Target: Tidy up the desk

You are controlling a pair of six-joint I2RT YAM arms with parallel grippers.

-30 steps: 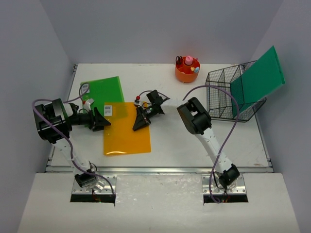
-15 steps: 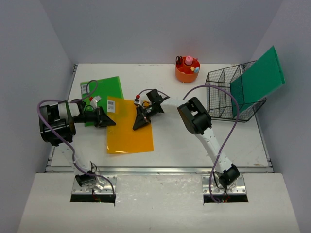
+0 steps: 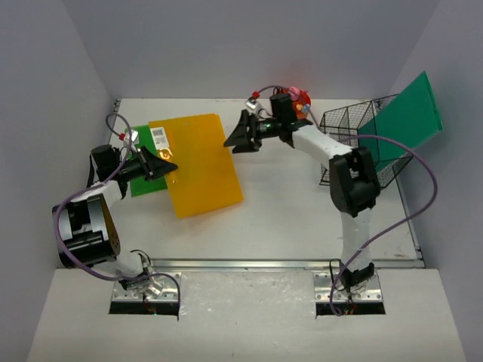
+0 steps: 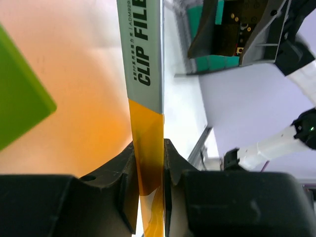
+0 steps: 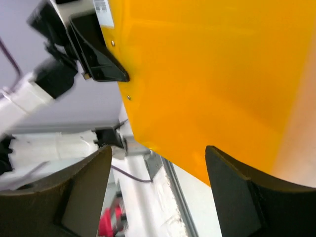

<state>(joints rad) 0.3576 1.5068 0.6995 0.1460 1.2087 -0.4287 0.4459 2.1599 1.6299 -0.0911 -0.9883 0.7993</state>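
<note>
An orange clip file (image 3: 198, 164) is held tilted above the white desk (image 3: 302, 215), left of centre. My left gripper (image 3: 161, 163) is shut on its left edge; in the left wrist view the jaws (image 4: 148, 148) pinch the orange sheet (image 4: 146, 126) below its grey "CLIP FILE" spine. My right gripper (image 3: 240, 137) hangs open just off the file's far right corner, holding nothing. In the right wrist view its fingers (image 5: 158, 153) stand wide apart with the orange file (image 5: 212, 74) ahead of them. A light green folder (image 3: 140, 138) lies under the file's left side.
An orange pot (image 3: 300, 102) of small items stands at the back, partly behind my right arm. A black wire basket (image 3: 349, 147) at the right holds a dark green folder (image 3: 404, 119) leaning out. Lavender walls enclose the desk; a metal rail (image 3: 249, 264) runs along its front.
The right gripper let go of the orange file, opened and swung back toward the orange pot. The left gripper carried the file up and slightly toward the back, over the green folder.
</note>
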